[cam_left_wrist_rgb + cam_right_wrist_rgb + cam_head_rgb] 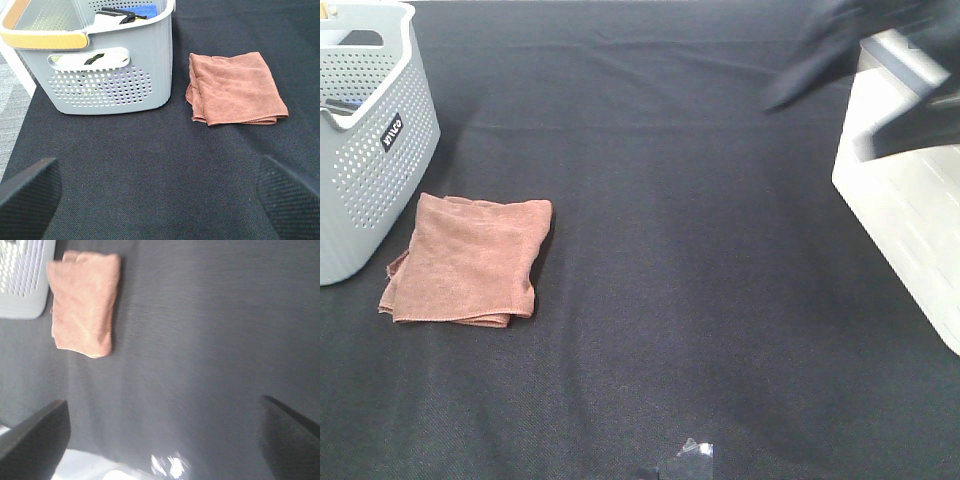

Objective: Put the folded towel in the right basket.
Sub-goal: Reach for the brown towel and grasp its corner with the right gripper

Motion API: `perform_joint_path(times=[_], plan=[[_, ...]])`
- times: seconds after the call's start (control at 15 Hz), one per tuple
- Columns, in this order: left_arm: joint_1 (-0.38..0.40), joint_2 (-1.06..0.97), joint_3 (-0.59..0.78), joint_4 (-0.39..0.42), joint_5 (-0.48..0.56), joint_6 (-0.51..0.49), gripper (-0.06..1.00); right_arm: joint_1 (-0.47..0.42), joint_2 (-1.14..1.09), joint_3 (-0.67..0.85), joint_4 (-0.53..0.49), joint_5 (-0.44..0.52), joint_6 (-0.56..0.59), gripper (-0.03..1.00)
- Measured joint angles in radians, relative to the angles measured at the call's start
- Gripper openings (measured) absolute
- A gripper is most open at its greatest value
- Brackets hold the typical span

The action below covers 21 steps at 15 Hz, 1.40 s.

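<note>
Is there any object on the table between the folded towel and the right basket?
Nothing visible does. Only bare dark cloth lies between the folded towel and the right basket. A small shiny scrap sits near the front edge, off that line. The grey basket stands on the towel's other side.

Left gripper (157, 177) and right gripper (162, 412) both hold jaws wide apart.
</note>
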Motion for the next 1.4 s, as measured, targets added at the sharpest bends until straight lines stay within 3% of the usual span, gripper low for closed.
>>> perform_joint_path(times=[0.4, 0.73, 1.07, 1.4], plan=[[0.0, 0.0, 0.0, 0.0, 0.0, 0.0, 0.99, 0.213, 0.553, -0.273, 0.146, -0.104, -0.075, 0.96], [0.0, 0.0, 0.0, 0.0, 0.0, 0.0, 0.99, 0.218, 0.79, -0.505, 0.182, -0.105, -0.1, 0.96], [0.0, 0.0, 0.0, 0.0, 0.0, 0.0, 0.99, 0.218, 0.876, -0.569, 0.219, -0.147, -0.123, 0.95], [0.0, 0.0, 0.0, 0.001, 0.0, 0.0, 0.99, 0.254, 0.927, -0.588, 0.37, -0.19, -0.18, 0.95]])
